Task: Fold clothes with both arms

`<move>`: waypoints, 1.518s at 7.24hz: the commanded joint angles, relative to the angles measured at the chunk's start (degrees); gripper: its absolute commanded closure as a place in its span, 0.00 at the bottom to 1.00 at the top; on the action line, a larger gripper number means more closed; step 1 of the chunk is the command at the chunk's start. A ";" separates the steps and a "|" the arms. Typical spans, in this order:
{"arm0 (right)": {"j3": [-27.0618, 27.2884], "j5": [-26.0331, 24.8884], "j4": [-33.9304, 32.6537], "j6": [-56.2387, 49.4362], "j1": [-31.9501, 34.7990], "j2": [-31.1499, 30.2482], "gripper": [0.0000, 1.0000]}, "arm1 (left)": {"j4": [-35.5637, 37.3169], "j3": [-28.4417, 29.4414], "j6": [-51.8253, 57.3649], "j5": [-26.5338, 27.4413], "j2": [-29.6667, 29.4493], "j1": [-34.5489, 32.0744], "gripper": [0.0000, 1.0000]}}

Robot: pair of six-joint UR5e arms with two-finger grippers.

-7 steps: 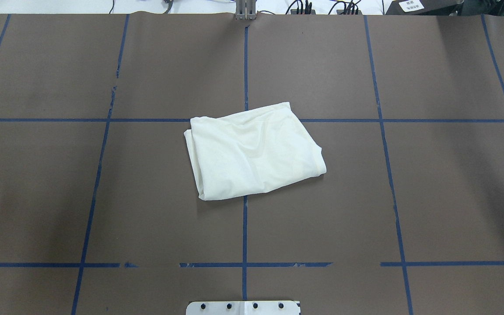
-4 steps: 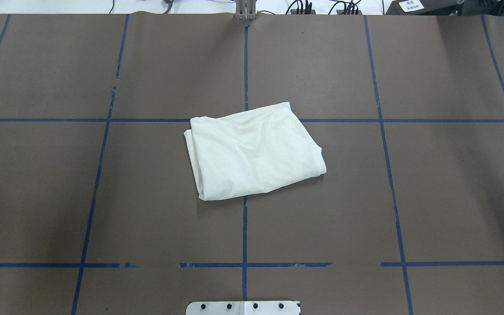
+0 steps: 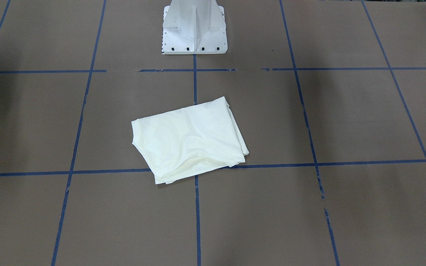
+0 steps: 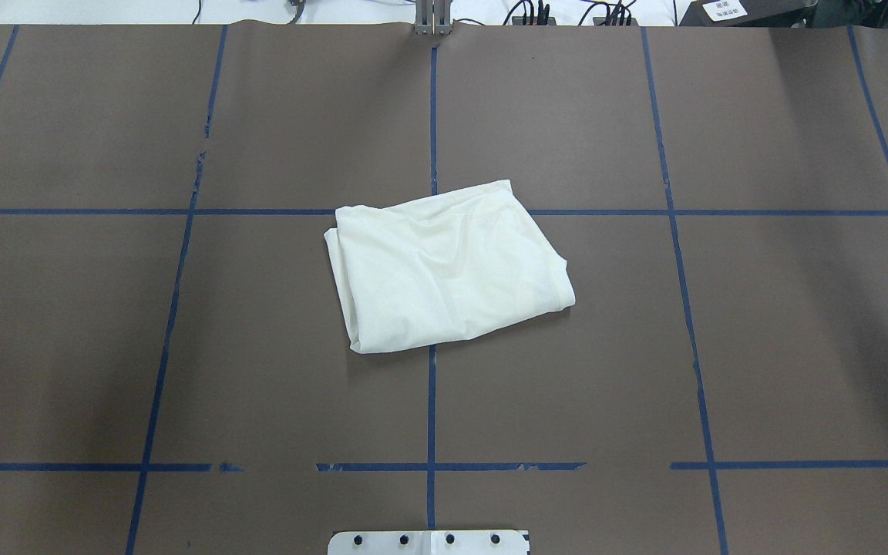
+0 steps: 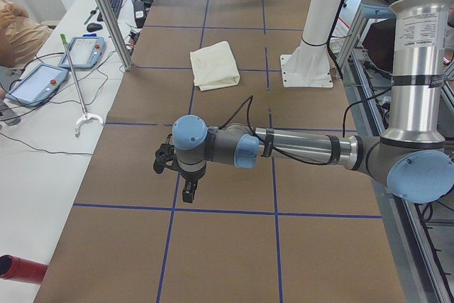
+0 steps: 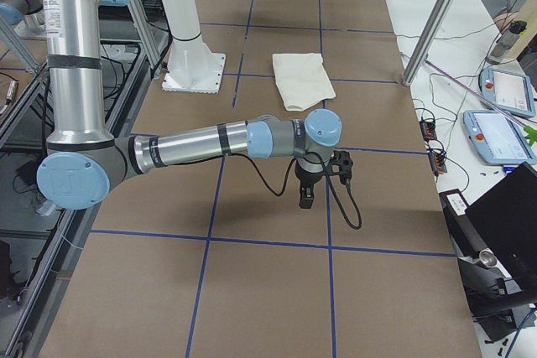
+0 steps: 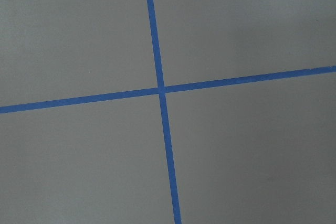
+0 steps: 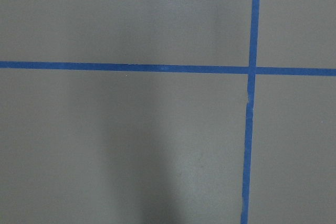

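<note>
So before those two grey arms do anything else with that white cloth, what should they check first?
1. Cream-white folded shirt lies in one compact bundle mid-table: ok.
2. No sleeve sticks out: ok.
3. Bundle square with the blue tape lines: not ok, askew.
4. Black left gripper away from the shirt, over bare brown table: ok.
5. Black right gripper likewise away: ok.
6. Jaws open or shut: cannot tell.

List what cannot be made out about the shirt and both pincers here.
1. Shirt: neck, sleeves and any print are folded inside; every view shows only plain cream cloth.
2. Left pincer: shows only in the exterior left view, small; open or shut is unclear.
3. Right pincer: shows in the exterior right view and, tiny, at the top edge of the exterior left view; open or shut is also unclear.
4. Wrist views: only table and blue tape, no fingers.
</note>
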 commanded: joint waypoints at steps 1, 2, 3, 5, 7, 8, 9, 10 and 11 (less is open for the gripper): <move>-0.46 0.29 0.03 0.09 0.00 0.00 0.00 | -3.87 -0.53 0.06 -0.23 0.24 -0.19 0.00; -0.55 0.30 -0.05 0.09 -0.09 0.09 0.00 | -3.88 -0.01 0.06 -0.23 0.15 -0.11 0.00; -1.85 0.21 0.03 0.17 -0.09 0.44 0.00 | -4.40 -1.05 1.28 -0.32 1.19 -0.28 0.00; -3.27 0.12 0.04 0.09 -0.18 2.27 0.00 | -7.21 -4.39 11.99 -0.23 7.17 -0.37 0.00; -4.15 0.03 0.12 0.09 -0.18 1.93 0.00 | -6.96 -5.71 11.75 -0.40 8.06 -0.37 0.00; -4.94 0.12 0.12 0.09 -0.18 2.02 0.00 | -6.96 -5.54 11.75 -1.28 7.97 -0.37 0.00; -4.94 0.21 0.12 0.17 -0.18 2.02 0.00 | -6.96 -5.54 11.66 -1.28 7.80 -0.28 0.00; -4.94 0.30 0.12 0.18 -0.18 1.85 0.00 | -7.05 -5.89 11.66 -1.28 7.88 -0.37 0.00; -4.94 0.38 0.12 0.18 -0.18 1.85 0.00 | -7.22 -5.98 11.66 -1.28 7.71 -0.37 0.00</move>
